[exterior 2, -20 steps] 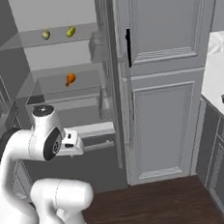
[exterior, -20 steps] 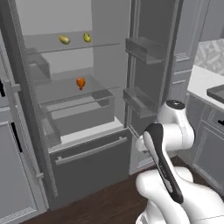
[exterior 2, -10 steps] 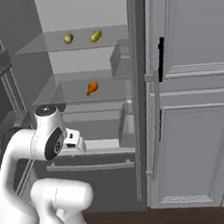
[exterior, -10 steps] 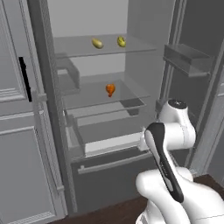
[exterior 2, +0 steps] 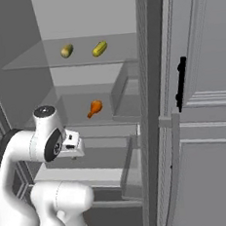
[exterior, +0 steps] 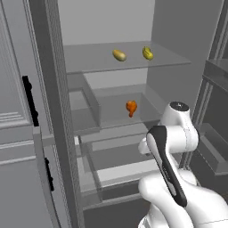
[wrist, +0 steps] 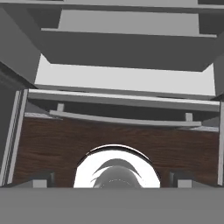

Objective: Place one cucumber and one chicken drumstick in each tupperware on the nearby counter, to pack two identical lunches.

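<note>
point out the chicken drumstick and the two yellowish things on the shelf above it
chicken drumstick [exterior: 131, 107], left base view, on its plump orange end.
left yellowish item [exterior: 119, 55], left base view, on the middle of its oblong body.
right yellowish item [exterior: 148, 53], left base view, on the middle of its body.

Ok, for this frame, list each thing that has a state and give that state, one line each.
fridge: standing open, shelves exposed.
chicken drumstick: lying on the middle shelf, untouched.
two yellowish items: resting on the upper shelf, apart from each other.
drawer: pulled out below the shelves.
gripper: open, holding nothing.
</note>
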